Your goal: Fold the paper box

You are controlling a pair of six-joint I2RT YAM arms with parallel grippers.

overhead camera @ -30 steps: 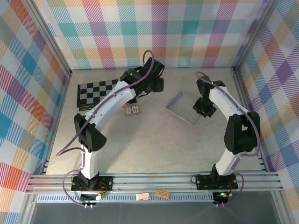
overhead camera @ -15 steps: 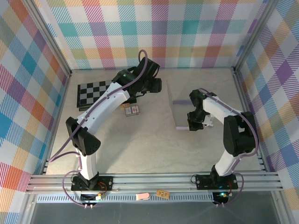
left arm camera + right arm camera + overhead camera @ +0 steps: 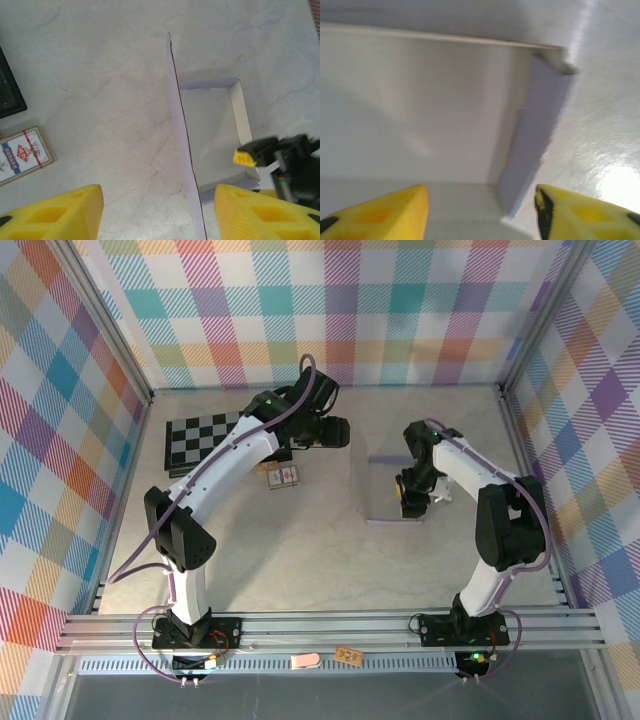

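Left gripper (image 3: 157, 195) jaws apart, gripping nothing, tall upright flap of paper box (image 3: 210, 135) below and to the right of its fingers, right gripper (image 3: 481, 192) jaws apart, empty, above box corner, box on table (image 3: 300, 570), card pack (image 3: 22, 155) and checkerboard (image 3: 200, 435) to its left.

Paper box (image 3: 385, 495) sitting on table (image 3: 300, 560), right of centre. Card pack (image 3: 283, 476) lying left of it, just before checkerboard (image 3: 200, 435). Right gripper (image 3: 410, 504) hanging over box's right wall.
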